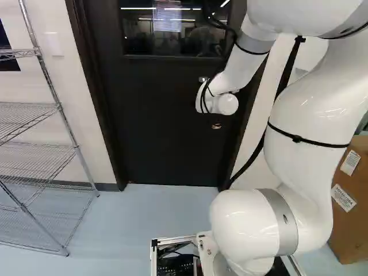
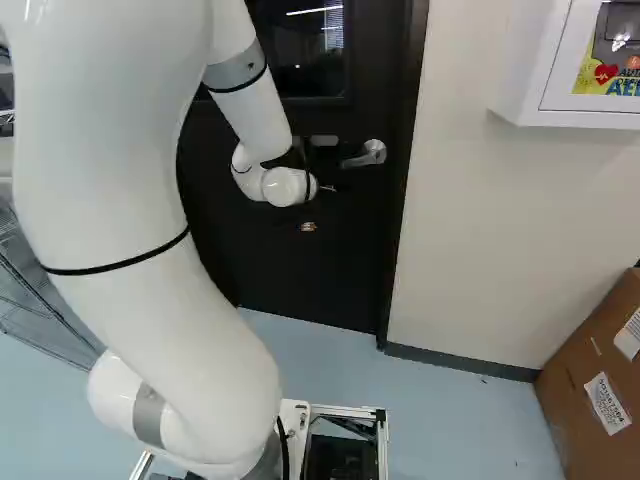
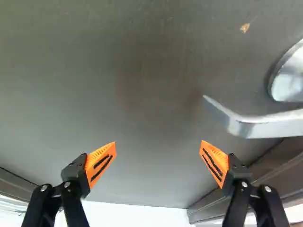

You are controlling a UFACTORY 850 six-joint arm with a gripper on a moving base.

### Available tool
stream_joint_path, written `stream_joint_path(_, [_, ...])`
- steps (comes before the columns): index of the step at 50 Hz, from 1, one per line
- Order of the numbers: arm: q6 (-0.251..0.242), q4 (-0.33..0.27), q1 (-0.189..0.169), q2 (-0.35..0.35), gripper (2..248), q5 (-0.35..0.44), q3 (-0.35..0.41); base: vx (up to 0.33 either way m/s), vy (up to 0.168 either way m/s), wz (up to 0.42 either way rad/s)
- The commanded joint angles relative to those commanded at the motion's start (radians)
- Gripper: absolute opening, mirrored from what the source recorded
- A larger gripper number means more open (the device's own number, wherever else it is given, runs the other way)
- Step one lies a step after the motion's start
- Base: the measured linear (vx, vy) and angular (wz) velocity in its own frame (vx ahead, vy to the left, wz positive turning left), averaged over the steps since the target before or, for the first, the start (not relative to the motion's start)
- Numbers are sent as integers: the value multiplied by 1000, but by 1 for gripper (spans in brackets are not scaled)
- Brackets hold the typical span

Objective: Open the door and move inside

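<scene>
- Black door (image 1: 155, 126), left base view: it stands shut in its frame beyond my wrist (image 1: 226, 104), with its window (image 1: 172, 29) at eleven o'clock from that wrist, a wire rack (image 1: 76, 150) at nine and a cardboard box (image 1: 345, 230) at four.
- Right base view: the handle (image 2: 373, 153) is at two o'clock from my wrist and near it; a white wall cabinet (image 2: 530, 80) lies farther out that way. Only a sliver of my gripper (image 2: 326, 188) shows.
- Wrist view: my fingers (image 3: 100, 163) are spread wide, holding nothing, facing the door. Taking straight ahead as twelve, the handle sits between two and three, apart from the finger on that side.
</scene>
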Motion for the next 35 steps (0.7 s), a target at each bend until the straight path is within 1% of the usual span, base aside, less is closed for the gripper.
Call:
stream_joint_path(8, [0,0,0,-14,247,0,-1,0,0,0])
stream_joint_path(20, [0,0,0,-13,247,0,3,0,0,0])
stream_joint_path(26, [0,0,1,14,247,0,26,0,0,0])
stream_joint_path(35, [0,0,4,77,247,0,73,0,0,0])
